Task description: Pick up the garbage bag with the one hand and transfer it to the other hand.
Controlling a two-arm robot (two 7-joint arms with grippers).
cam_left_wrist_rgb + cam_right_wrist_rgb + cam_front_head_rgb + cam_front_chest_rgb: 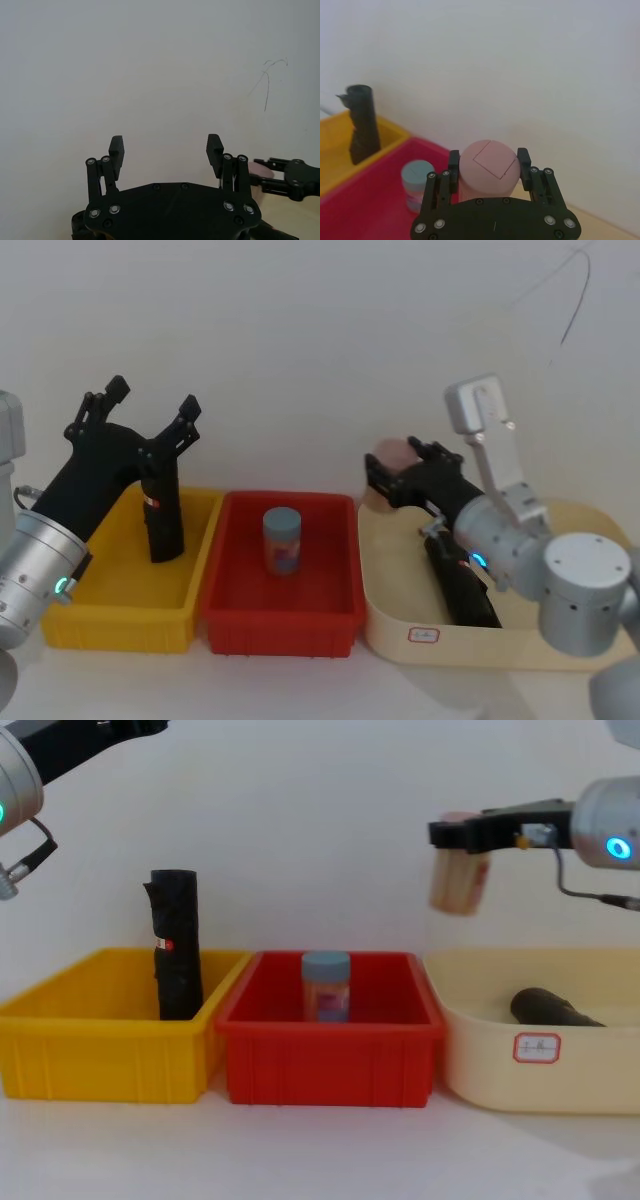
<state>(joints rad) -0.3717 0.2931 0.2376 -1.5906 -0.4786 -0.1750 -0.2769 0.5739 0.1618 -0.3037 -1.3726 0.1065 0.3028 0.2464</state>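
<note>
The garbage bag [163, 517] [175, 945] [362, 127], a black roll with a small red mark, stands upright in the yellow bin [115, 615] [100, 1050]. My left gripper [154, 397] [165, 145] hangs open well above the roll's top with nothing between its fingers. A look-alike black roll [462, 590] [555, 1008] lies in the cream tray [480, 650] [480, 1060]. Above that tray's back left corner, my right gripper [392, 465] [488, 157] [455, 832] is shut on a pink jar [392, 452] [487, 172] [458, 885], held in the air.
A red bin [280, 615] [330, 1060] sits between the yellow bin and the cream tray. A blue-capped jar [282, 540] [326, 985] [417, 182] stands in it. A white wall rises close behind the three containers.
</note>
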